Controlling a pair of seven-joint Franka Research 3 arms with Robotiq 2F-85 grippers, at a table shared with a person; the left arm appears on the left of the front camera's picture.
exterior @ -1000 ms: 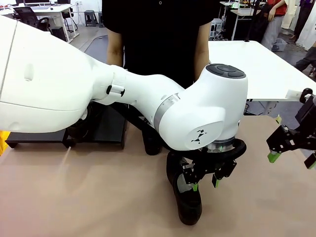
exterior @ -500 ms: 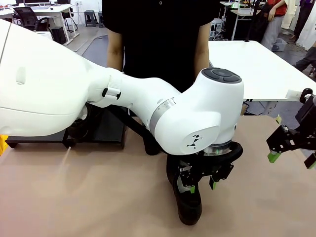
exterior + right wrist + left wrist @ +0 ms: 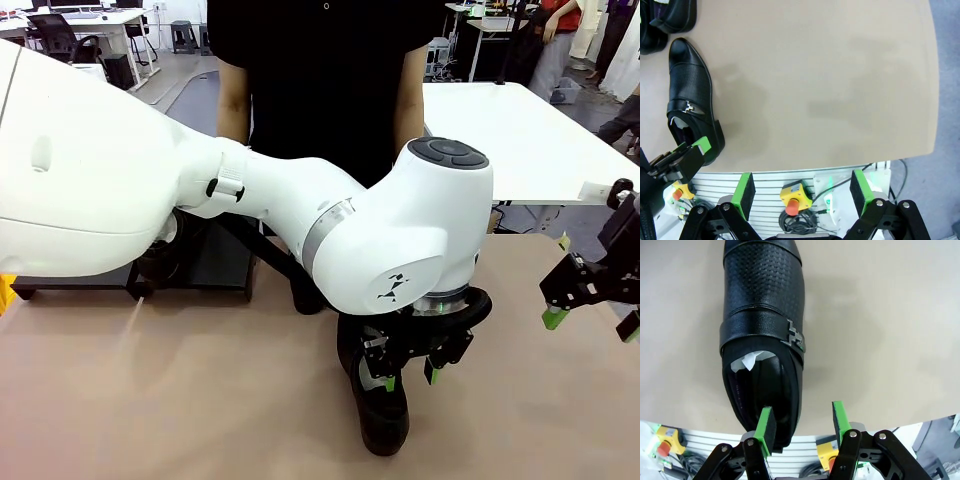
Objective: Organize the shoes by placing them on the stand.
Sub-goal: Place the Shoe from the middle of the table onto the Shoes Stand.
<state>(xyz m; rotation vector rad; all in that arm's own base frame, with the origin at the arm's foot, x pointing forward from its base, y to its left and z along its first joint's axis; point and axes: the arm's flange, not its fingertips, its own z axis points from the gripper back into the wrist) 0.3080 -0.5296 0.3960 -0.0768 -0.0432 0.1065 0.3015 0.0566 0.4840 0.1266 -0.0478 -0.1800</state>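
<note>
A glossy black shoe (image 3: 383,420) (image 3: 762,305) with a metal buckle and white paper inside lies on the tan table, toe away from the robot's side. My left gripper (image 3: 412,376) (image 3: 802,425) hangs over its heel, open: one green pad sits inside the heel opening, the other outside the shoe's side wall with a gap. The same shoe (image 3: 690,100) lies at the left of the right wrist view. My right gripper (image 3: 590,322) (image 3: 802,192) hovers open at the table's right side, holding nothing. The low black stand (image 3: 215,262) sits at the back left, mostly hidden by my left arm.
A person in black (image 3: 325,80) stands at the far edge behind the stand. Two more black shoes (image 3: 675,17) lie farther back. A dark shoe-like shape (image 3: 308,295) peeks from behind my left arm. The table's near edge carries a yellow box with a red button (image 3: 791,197).
My left arm shifted slightly toward the shoe's heel a second ago and has held nearly still since. The right gripper has not moved.
</note>
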